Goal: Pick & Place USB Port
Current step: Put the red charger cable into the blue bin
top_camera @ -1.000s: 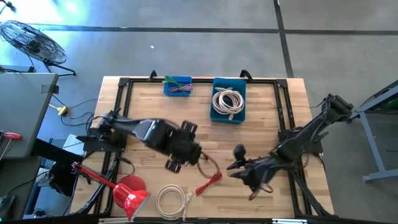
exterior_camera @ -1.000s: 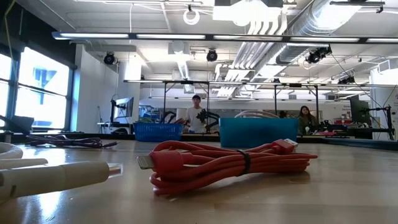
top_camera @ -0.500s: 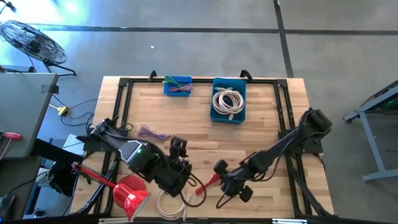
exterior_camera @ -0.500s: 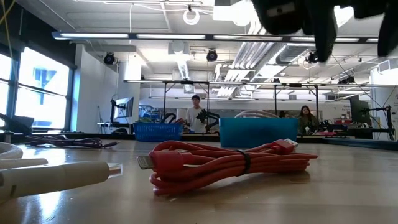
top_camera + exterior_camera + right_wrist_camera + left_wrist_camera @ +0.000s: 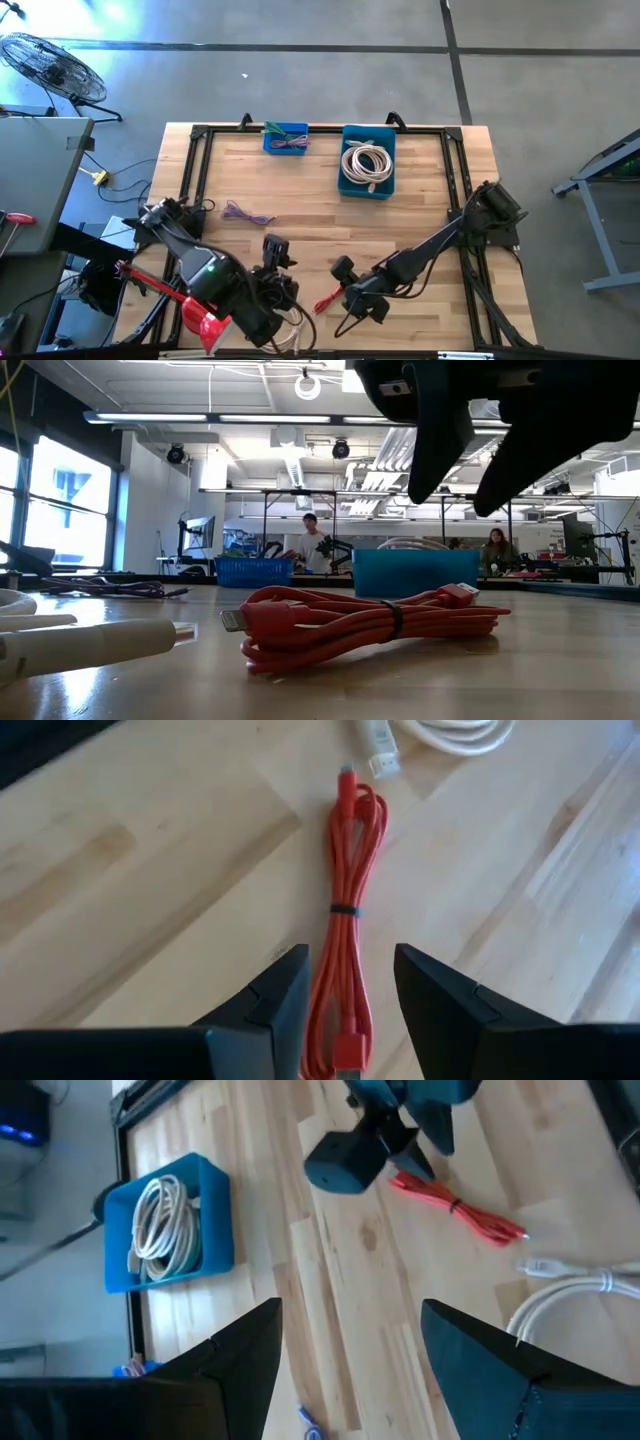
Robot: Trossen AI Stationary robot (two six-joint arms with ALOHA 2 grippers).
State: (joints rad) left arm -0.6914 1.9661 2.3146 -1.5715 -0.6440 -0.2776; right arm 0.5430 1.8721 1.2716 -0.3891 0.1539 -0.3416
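Note:
A red USB cable (image 5: 325,299), coiled and tied at its middle, lies flat on the wooden table near the near edge; it also shows in the low view (image 5: 370,625) and the right wrist view (image 5: 345,910). My right gripper (image 5: 340,300) hangs open just above it, pointing down, one finger on each side of the bundle (image 5: 350,955) and clear of it in the low view (image 5: 480,490). My left gripper (image 5: 278,290) is open (image 5: 350,1310) above the table near the white cable (image 5: 285,322), touching nothing.
Two blue bins stand at the far edge: a small one (image 5: 286,138) holding coloured cables and a larger one (image 5: 368,162) holding a white coil. A purple cable (image 5: 245,213) lies left of centre. A red funnel-like object (image 5: 205,312) sits at the near left corner.
My right gripper has moved left and toward the near edge and come down over the red cable, its fingers dropping into the low view. My left arm has drawn back toward the near left corner, uncovering the purple cable. The cables have not moved.

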